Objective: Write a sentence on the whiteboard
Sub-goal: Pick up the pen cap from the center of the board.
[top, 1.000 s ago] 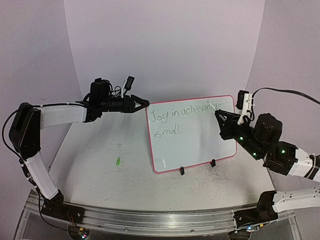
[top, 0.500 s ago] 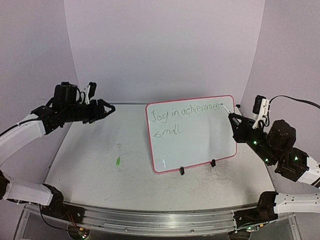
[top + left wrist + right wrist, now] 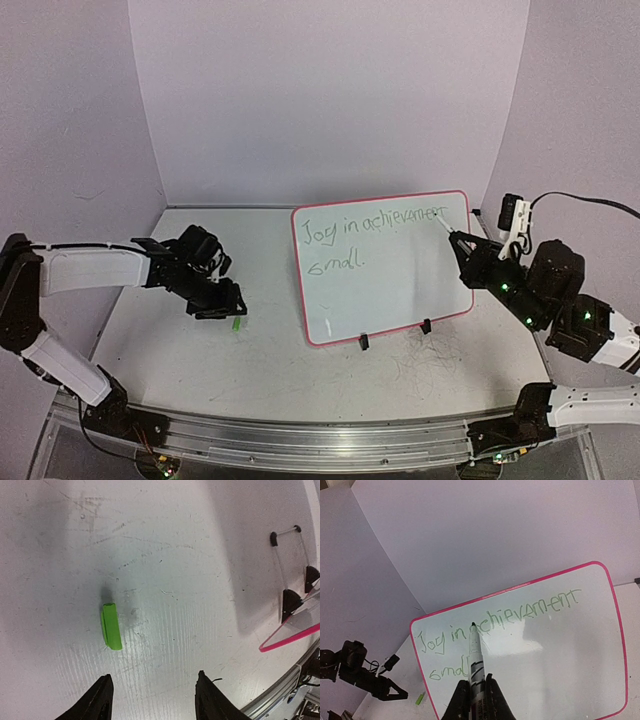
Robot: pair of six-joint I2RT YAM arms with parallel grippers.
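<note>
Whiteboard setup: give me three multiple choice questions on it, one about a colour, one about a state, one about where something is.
1. What colour is the whiteboard rim?
A. blue
B. pink-red
C. black

2. How is the right gripper?
A. open and empty
B. shut on nothing
C. shut on the marker

3. Where does the small green piece lie?
A. on the table, close to the left gripper
B. in the right gripper
C. on top of the whiteboard

Answers: B, since the edge shows pink-red all round in the top view. C, since the right wrist view shows its fingers clamped on the marker's barrel. A, since the left wrist view shows it flat on the table just ahead of the open fingers.
</note>
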